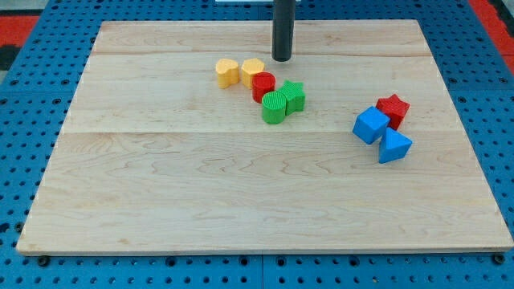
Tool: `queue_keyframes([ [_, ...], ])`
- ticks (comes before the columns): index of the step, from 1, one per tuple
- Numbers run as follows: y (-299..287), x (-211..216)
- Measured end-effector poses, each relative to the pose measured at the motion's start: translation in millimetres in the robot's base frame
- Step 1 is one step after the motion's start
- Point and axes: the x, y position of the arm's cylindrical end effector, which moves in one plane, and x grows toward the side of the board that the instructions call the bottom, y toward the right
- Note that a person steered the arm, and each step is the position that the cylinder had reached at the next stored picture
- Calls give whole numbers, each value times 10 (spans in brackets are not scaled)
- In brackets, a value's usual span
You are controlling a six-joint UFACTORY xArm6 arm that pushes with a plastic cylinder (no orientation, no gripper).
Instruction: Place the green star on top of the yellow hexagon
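Observation:
The green star (293, 95) lies near the board's upper middle, touching a green round block (274, 107) on its left. The yellow hexagon (252, 71) sits up and to the left of the star, with a red round block (263, 86) between them. A yellow heart-shaped block (227, 72) sits just left of the hexagon. My tip (282, 59) stands on the board just to the right of and above the hexagon, above the star, touching no block.
A red star (393, 110), a blue cube (371, 125) and a blue triangular block (393, 146) are clustered at the view's right. The wooden board (161, 201) lies on a blue pegboard table.

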Motion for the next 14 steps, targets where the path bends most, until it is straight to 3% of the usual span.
queue_keyframes([
  [1, 402, -482],
  [2, 1169, -438],
  [3, 1064, 187],
  [4, 175, 780],
  [6, -75, 1492],
  [8, 223, 1687],
  [9, 35, 2174],
  [10, -223, 2202],
  [11, -716, 1853],
  [12, -396, 2031],
  [13, -18, 2510],
  [14, -511, 2626],
])
